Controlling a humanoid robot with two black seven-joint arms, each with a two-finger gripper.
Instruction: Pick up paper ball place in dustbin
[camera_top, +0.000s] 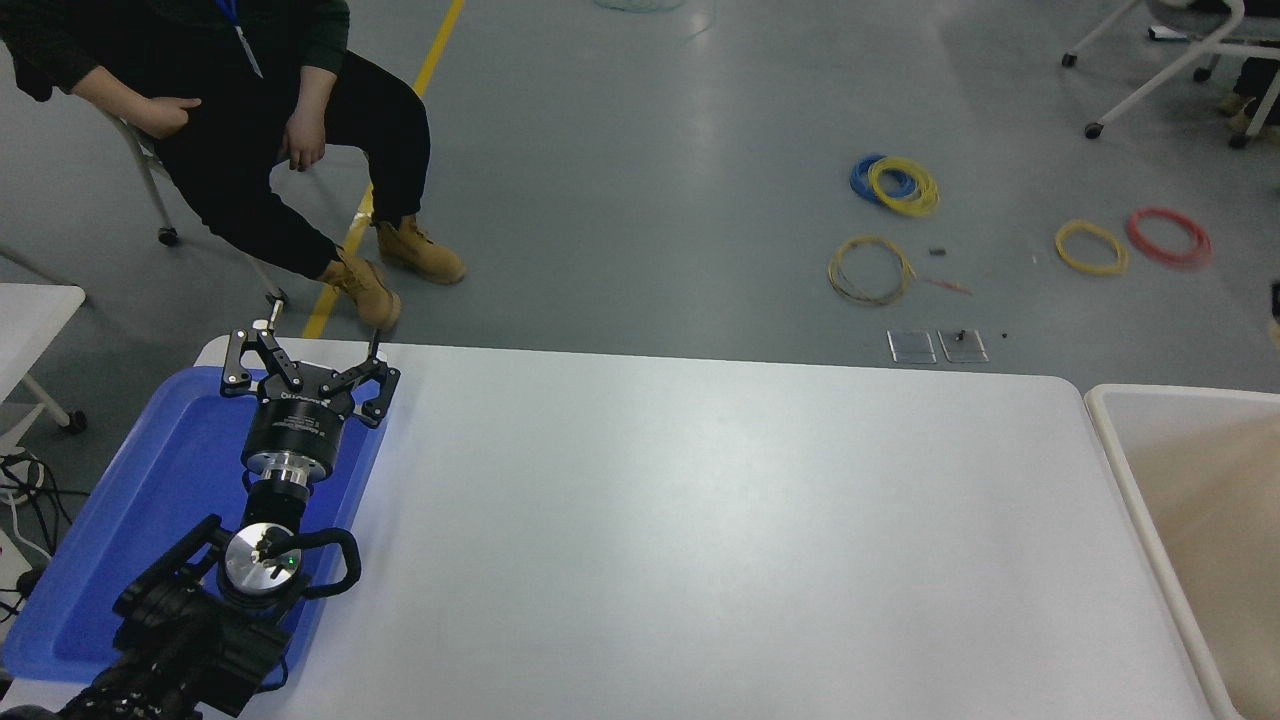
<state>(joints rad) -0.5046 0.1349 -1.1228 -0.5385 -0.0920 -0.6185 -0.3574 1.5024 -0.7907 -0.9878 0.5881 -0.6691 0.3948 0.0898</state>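
You see only the parked left hand (305, 362), fingers spread wide, over the blue tray (150, 500) at eight o'clock; the right hand and paper ball are out of view, so bring them over the dustbin (1110, 420) at four o'clock, then release.

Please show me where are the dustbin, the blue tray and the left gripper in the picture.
dustbin (1098, 420): head view, on its white rim at the left wall.
blue tray (170, 470): head view, on its bare floor, left of the arm.
left gripper (308, 352): head view, midway between the open fingertips, over the tray's far edge.
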